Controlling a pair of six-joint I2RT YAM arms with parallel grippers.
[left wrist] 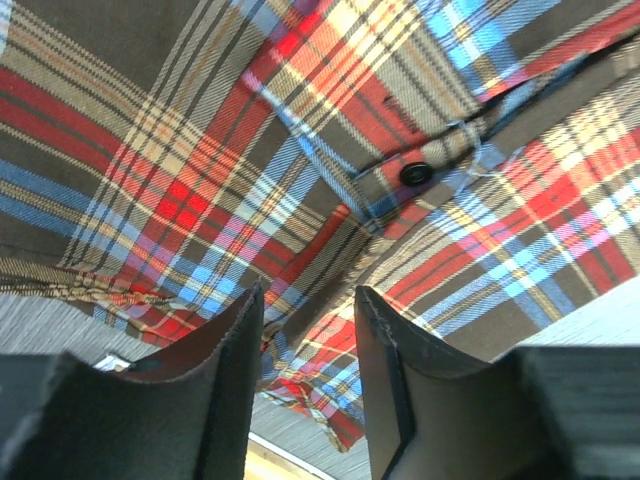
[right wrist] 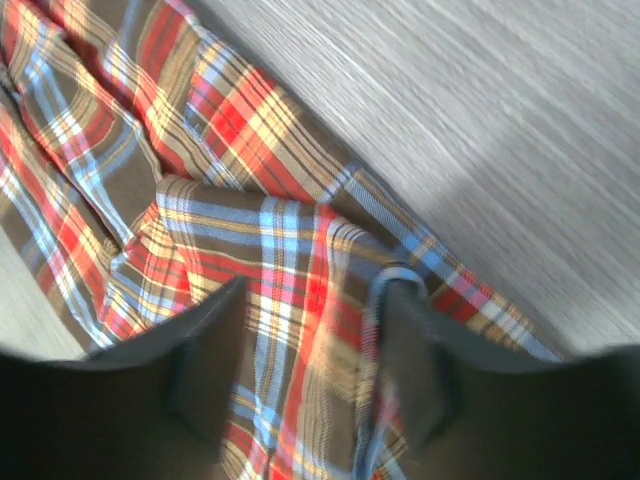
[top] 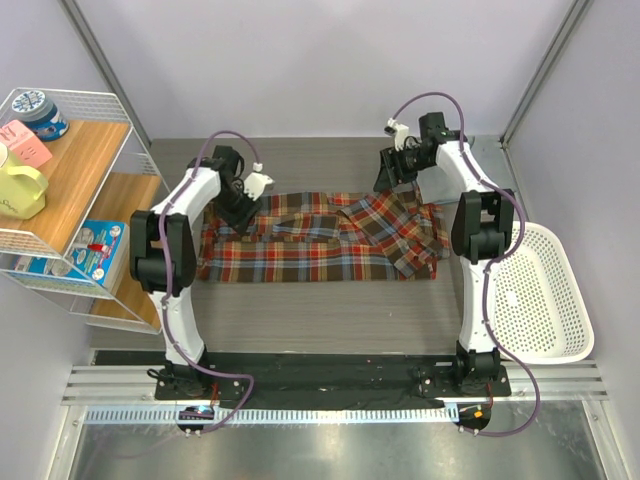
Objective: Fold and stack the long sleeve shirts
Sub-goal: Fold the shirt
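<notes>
The plaid flannel shirt [top: 320, 240] lies spread flat across the table, with a sleeve folded over at its right end. My left gripper [top: 240, 212] is over the shirt's far left edge. In the left wrist view it [left wrist: 308, 300] is open, and the plaid cloth [left wrist: 300, 130] with a black button [left wrist: 416, 173] fills the view beyond the fingers. My right gripper [top: 393, 176] is at the shirt's far right edge. In the blurred right wrist view it [right wrist: 315, 300] is open, with a fold of plaid [right wrist: 300, 250] between the fingers and a cloth edge lapping one fingertip [right wrist: 405, 300]. The grey-blue shirt lies at the table's back right, behind the right arm.
A white mesh basket [top: 545, 300] stands at the table's right side, next to the right arm. A wire and wood shelf [top: 70, 190] at the left holds a yellow mug [top: 20, 190], a blue tub and boxes. Grey walls enclose the back and both sides.
</notes>
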